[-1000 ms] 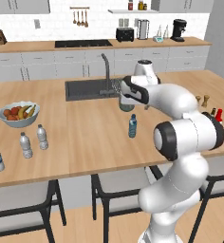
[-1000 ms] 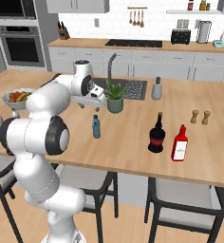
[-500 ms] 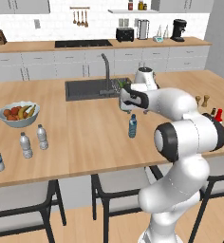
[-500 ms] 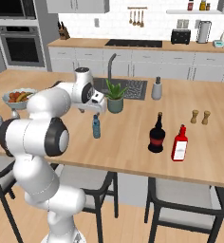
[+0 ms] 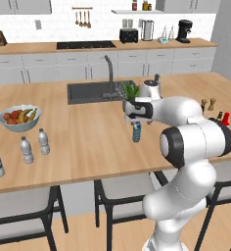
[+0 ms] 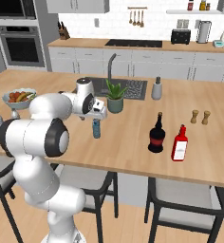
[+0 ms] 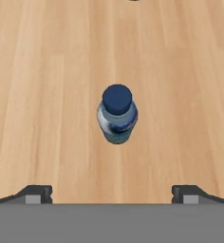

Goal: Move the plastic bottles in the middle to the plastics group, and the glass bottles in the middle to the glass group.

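The gripper (image 7: 112,192) hangs straight above the blue bottle (image 7: 116,114), its fingers spread as wide as they go and holding nothing. In the hand view the bottle's dark cap sits between the two fingertips but well ahead of them, so the hand is not yet down around it. The blue bottle (image 5: 136,132) stands upright on the island (image 5: 88,142), just in front of the sink (image 5: 95,91) and near the potted plant (image 5: 130,91).

The plastics group (image 5: 24,149) is far to the left of the sink, beside the fruit bowl (image 5: 19,117). The black bottle (image 6: 156,134) and the red bottle (image 6: 180,144) stand to the right of the sink.

The main risk is the descent. The bottle is slim and light, and it looks slightly off-centre toward one finger. If the hand drops without correcting, a fingertip could land on the cap or shoulder and tip it. A grasp too high on the cap could let it swing or slip during the long carry. The plant close by could also catch the hand.
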Controlling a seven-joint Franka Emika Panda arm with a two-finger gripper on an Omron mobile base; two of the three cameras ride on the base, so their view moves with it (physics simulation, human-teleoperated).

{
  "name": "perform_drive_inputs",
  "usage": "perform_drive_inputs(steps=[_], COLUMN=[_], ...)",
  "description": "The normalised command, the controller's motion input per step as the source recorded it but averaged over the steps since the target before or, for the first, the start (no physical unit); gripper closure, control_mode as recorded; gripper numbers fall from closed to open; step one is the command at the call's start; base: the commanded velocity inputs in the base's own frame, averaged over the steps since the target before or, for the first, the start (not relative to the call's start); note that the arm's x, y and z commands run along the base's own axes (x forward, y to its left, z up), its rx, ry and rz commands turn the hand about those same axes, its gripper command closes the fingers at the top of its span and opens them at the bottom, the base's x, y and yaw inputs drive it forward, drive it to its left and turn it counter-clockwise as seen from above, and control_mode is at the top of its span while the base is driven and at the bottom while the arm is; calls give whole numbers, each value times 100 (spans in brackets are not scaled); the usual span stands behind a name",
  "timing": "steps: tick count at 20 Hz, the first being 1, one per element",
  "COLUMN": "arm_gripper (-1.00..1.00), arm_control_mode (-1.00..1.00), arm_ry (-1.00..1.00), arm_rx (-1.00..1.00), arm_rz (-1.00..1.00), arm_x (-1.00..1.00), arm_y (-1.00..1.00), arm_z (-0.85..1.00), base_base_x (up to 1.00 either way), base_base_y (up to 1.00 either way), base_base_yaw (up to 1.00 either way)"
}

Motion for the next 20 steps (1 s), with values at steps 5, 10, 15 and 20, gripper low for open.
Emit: perform_drive_inputs(steps=[5, 10, 15, 20], arm_gripper=[-100, -100, -100, -100], arm_control_mode=[-100, -100, -100, -100], arm_ry=[-11, -8, 0, 0], arm_rx=[0, -6, -8, -1], arm_rz=[6, 5, 0, 0], arm_x=[-8, 14, 38, 29], arm_y=[0, 0, 0, 0], arm_z=[-6, 0, -8, -3], base_base_x=[0, 0, 0, 0], base_base_y=[0, 0, 0, 0], base_base_yaw=[0, 0, 0, 0])
